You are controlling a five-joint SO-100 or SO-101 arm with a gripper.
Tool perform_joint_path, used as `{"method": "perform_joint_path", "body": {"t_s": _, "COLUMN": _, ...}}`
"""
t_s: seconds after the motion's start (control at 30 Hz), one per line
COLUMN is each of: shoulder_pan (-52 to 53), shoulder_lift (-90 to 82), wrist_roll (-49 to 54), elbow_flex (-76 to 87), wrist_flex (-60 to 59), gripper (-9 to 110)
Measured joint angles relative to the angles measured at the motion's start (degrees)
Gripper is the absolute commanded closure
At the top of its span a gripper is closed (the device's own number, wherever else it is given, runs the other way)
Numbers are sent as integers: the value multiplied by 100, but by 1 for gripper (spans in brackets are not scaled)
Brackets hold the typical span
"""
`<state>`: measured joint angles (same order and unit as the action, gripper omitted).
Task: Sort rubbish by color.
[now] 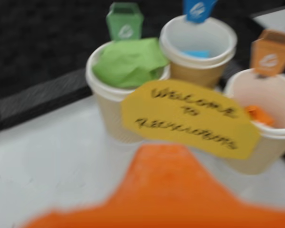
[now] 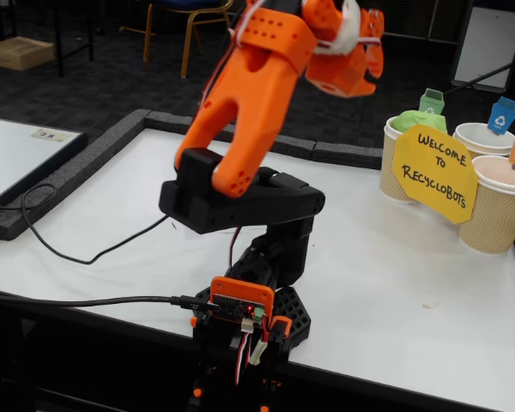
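Green crumpled paper wad (image 1: 128, 61) sits in its cup, ahead and left of the hand (image 2: 360, 43); that hand is clenched.

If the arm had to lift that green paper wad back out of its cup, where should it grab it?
Probably from straight above, pinching the crumpled top of the green paper wad. It bulges over the rim of its paper cup, so the top is exposed, while the cup wall and the yellow sign block its sides.
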<state>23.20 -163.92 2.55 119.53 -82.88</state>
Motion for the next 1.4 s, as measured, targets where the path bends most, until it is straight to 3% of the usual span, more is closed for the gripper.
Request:
{"method": "perform_joint_path", "body": {"t_s": 0.63, "shoulder_pan": -1644, "shoulder_lift": 141, "wrist_roll": 0, "elbow_flex": 4324, "wrist_flex": 2997, "gripper": 101}}
{"method": "perform_joint_path", "body": {"t_s": 0.93, "shoulder_pan": -1995, "shoulder_lift": 141, "wrist_roll": 0, "elbow_flex": 4983, "wrist_flex": 3393, "gripper": 101}}
{"method": "perform_joint_path", "body": {"t_s": 1.4, "shoulder_pan": -1995, "shoulder_lift": -888, "wrist_roll": 0, "elbow_flex": 5528, "wrist_flex": 3076, "gripper": 101}}
